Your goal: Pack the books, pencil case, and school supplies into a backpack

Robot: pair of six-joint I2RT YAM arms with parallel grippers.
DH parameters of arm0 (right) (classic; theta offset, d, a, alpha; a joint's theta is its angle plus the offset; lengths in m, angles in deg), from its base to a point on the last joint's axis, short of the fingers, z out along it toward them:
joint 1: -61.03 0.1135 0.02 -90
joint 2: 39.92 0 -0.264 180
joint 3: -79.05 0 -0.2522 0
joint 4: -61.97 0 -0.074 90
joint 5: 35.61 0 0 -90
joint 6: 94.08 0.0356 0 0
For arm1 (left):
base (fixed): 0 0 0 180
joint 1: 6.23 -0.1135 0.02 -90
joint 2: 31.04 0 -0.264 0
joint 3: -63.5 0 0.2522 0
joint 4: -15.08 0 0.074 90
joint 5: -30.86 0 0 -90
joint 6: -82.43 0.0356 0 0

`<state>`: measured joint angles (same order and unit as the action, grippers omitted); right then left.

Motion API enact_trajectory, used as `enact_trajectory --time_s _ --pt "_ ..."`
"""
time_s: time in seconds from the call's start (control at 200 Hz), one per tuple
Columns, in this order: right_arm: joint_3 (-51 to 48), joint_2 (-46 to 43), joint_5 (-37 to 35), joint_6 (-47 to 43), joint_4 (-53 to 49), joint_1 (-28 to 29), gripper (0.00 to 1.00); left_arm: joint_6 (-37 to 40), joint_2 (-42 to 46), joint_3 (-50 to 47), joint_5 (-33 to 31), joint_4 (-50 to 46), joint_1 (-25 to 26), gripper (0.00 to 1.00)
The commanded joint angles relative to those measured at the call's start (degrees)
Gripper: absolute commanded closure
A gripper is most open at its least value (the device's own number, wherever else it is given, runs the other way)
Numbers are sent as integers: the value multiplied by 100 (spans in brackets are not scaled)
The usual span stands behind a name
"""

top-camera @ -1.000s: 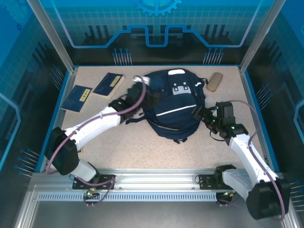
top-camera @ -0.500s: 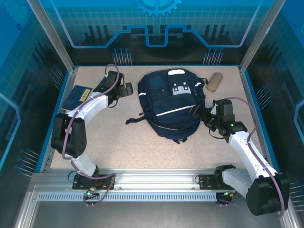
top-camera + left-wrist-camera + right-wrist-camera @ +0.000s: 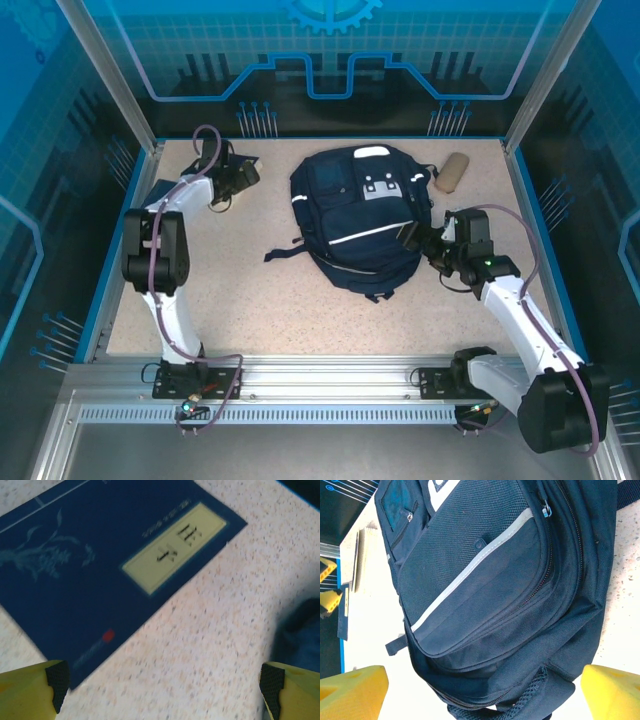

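L gripper [image 3: 165, 680] hangs spread wide, empty, over navy book [image 3: 100, 565] at table's [image 3: 300, 310] 11 o'clock. R gripper [image 3: 485, 680], also released, sits at backpack's [image 3: 360, 215] 3 o'clock side.

Speckled table [image 3: 300, 310]: backpack [image 3: 362, 215], book [image 3: 100, 555], pencil case [image 3: 451, 171]

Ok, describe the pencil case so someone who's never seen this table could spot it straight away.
Find the big navy backpack lying in the centre. Just off its far right corner, toward the back, lies the pencil case. It is a small oblong pouch with rounded ends, the only tan thing beside all that navy fabric.
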<state>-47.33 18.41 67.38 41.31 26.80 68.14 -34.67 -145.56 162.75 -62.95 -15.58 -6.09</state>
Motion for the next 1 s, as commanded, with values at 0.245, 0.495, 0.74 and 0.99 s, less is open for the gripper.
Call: enact_trajectory --time_s 0.245,0.495,0.74,0.99 --pt "65 -46 144 101 -60 33 1 35 -1016 1235 713 -889 -201 1" --pt "38 -128 128 161 -91 38 1 -99 -1059 990 1266 -1002 -183 2" --pt "74 -81 133 233 -31 118 1 -103 -456 128 1549 -1069 118 2" --pt "101 29 96 302 10 255 2 -240 410 -1185 1218 -942 669 3"
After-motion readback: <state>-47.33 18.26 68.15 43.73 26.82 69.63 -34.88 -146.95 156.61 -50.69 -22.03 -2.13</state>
